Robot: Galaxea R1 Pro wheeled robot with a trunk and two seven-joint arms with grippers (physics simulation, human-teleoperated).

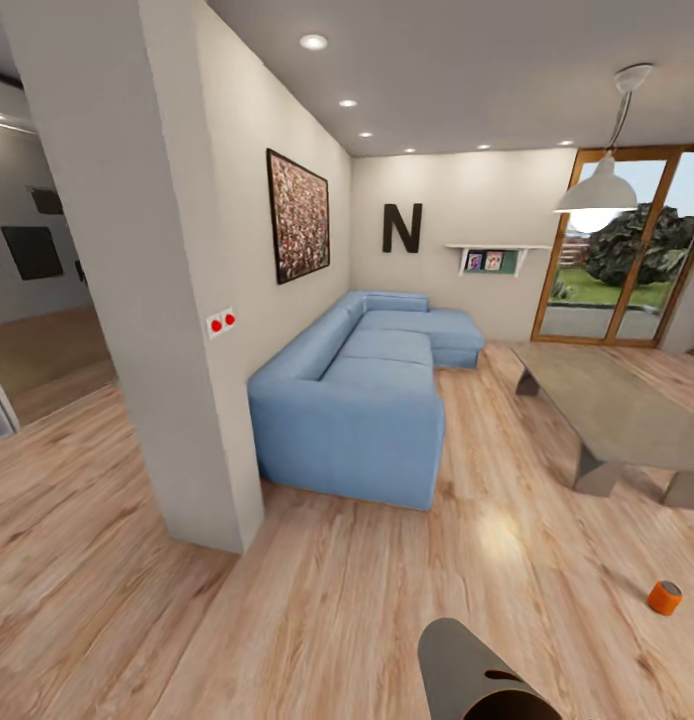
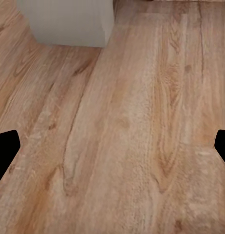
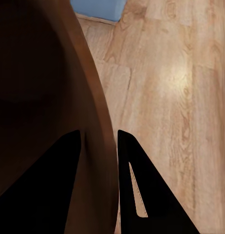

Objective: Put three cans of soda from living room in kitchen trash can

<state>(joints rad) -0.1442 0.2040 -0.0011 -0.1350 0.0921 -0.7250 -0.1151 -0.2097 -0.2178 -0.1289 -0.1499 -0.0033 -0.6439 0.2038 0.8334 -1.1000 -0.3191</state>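
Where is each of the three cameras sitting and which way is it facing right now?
Head view: on the robot's head, facing the living room's blue sofa, stone coffee table and an orange soda can on the floor; the bin's rim shows below.
Left wrist view: looks down at wooden floor through the open left gripper.
Right wrist view: right gripper shut on the bin wall.
Shared: floor, bin, sofa corner.
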